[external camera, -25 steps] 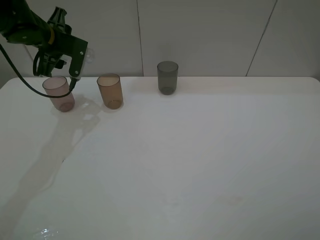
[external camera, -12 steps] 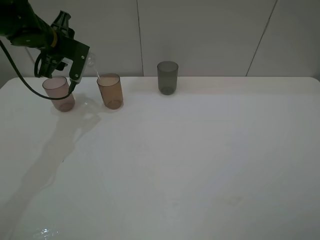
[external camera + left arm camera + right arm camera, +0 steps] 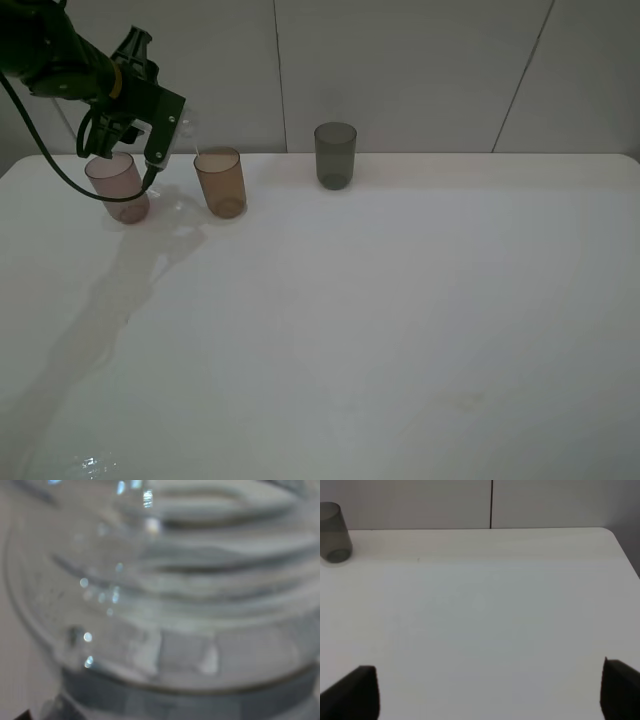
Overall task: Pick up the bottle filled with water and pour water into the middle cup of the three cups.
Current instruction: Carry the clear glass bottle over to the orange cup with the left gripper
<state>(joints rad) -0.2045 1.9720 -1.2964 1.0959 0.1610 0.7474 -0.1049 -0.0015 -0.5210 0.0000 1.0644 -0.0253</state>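
The left jaws are closed on the bottle, holding it in the air at the far left of the bench, as the high camera shows. The left arm reaches in from the upper left corner. The clear bottle is tipped over on its side, well above the bench top, with one end pointing toward the middle cup. It sits between the pinkish cup and the amber middle cup, higher than both rims. A thin pale streak shows just above the middle cup's near rim; whether it is water is too faint to tell. The three cups stand upright in a row along the back of the bench, close to the wall. The pinkish one and the amber one are near each other, and the dark grey cup is farther off to the right. The right jaws are outside this view.

The left wrist camera is filled by the bottle, very close and blurred. Curved ridges of clear plastic and small bright glints are all that can be made out.

The right wrist camera shows the right jaws open. The two dark fingers stand wide apart with only bare bench between them. The dark grey cup stands far ahead near the back edge.
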